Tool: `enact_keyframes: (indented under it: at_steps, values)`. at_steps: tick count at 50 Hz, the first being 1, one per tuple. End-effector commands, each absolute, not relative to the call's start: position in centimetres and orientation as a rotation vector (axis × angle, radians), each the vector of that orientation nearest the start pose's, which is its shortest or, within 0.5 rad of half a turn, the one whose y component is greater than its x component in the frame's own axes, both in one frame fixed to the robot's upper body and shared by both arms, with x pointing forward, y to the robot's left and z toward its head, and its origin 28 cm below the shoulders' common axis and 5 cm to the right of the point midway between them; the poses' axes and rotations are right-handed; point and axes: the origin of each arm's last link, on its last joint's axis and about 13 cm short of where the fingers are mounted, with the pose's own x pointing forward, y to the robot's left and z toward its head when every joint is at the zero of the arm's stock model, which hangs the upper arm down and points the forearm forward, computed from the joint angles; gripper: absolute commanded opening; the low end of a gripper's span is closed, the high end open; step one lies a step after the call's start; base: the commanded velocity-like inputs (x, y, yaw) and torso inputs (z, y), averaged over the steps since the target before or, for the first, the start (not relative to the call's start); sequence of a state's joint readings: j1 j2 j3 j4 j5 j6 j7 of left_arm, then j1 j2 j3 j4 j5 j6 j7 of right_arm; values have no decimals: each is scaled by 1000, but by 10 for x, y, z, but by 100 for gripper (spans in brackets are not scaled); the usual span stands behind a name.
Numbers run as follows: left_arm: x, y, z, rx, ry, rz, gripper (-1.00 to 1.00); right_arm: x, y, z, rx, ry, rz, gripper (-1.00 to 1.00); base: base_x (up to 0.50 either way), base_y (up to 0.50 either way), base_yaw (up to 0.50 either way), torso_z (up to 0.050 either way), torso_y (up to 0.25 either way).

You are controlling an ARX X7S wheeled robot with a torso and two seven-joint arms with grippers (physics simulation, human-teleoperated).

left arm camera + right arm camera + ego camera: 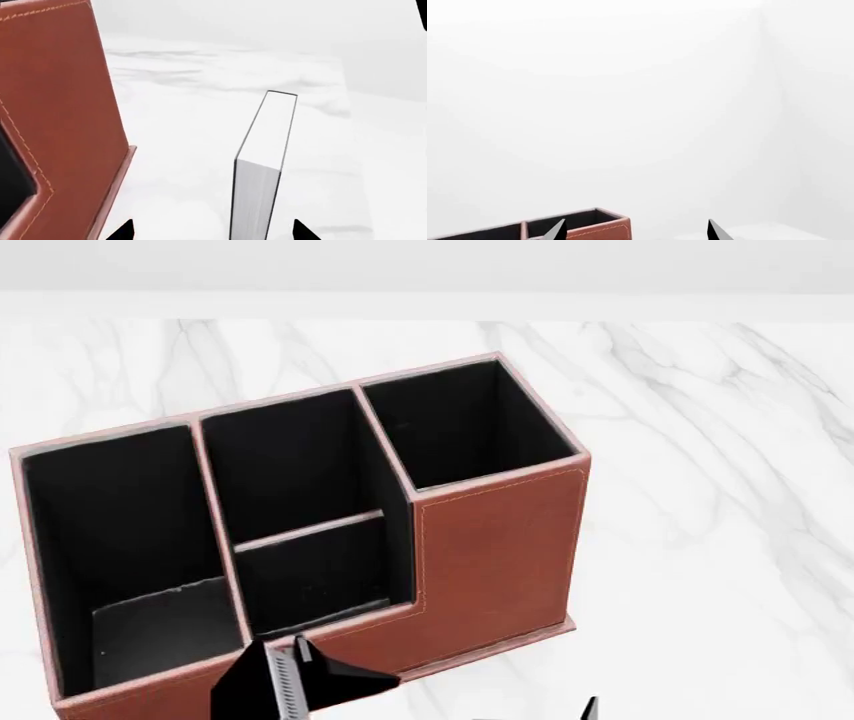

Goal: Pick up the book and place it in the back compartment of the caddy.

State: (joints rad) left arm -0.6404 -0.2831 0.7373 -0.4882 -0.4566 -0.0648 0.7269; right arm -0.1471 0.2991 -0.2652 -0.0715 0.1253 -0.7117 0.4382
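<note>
Mostly white marble desk (721,490), grey-veined, pale blank wall behind. One caddy (494,550) on desk, reddish-brown, black-lined, four cells; back compartment (314,575) deep, tall-walled. One book (263,165) upright between my left jaws' tips, page edges facing wrist camera, just beside caddy wall, apart from it. My left gripper (212,231): jaws spread, tips clear of book. My right gripper (635,231): jaws spread, holding nothing, well clear of caddy.
</note>
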Motion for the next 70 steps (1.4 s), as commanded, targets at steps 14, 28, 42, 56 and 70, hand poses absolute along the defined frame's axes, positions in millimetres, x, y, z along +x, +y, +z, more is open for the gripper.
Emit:
enact_keyframes:
  at_steps: [14,28,42,56,70]
  values:
    - [338,171,26,138,261,-1197,100,168,-108,43,93,-563,-96,100,0,0,0,0,0]
    - [334,152,27,157,263,-1252,100,166,-108,44,97,-567,-93,100,0,0,0,0,0]
    - [335,146,24,167,275,-1270,100,167,-107,43,98,-562,-85,100,0,0,0,0,0]
    - [342,137,23,165,291,-1269,100,167,-108,44,101,-558,-84,100,0,0,0,0,0]
    - [338,125,20,165,293,-1299,100,166,-107,43,103,-558,-79,100,0,0,0,0,0]
